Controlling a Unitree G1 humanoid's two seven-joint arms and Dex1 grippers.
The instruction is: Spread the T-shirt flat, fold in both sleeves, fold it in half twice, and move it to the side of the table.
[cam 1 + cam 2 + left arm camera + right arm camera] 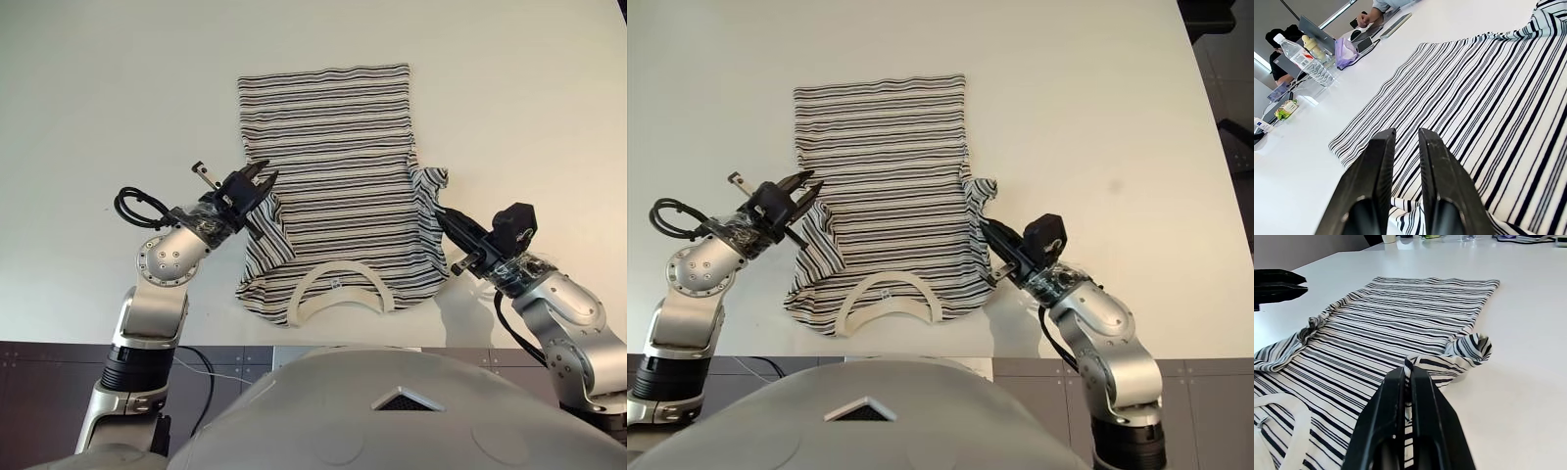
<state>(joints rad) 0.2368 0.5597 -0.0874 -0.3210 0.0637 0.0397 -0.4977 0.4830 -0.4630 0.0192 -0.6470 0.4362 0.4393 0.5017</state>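
The black-and-white striped T-shirt (333,147) lies on the white table (88,88), with its white collar (343,284) toward me and its hem at the far end. Its left sleeve (266,235) is folded in over the body. My left gripper (263,176) hovers just above that side of the shirt, its fingers (1378,161) slightly open and holding nothing. The right sleeve (1469,347) is bunched and partly lifted. My right gripper (1409,374) is shut on that sleeve's edge, at the shirt's right side (985,227).
Far along the table stand a water bottle (1303,61), a laptop (1315,32) and small items, with a person's hand (1369,18) nearby. White tabletop stretches bare to both sides of the shirt. The table's near edge (59,341) runs just in front of me.
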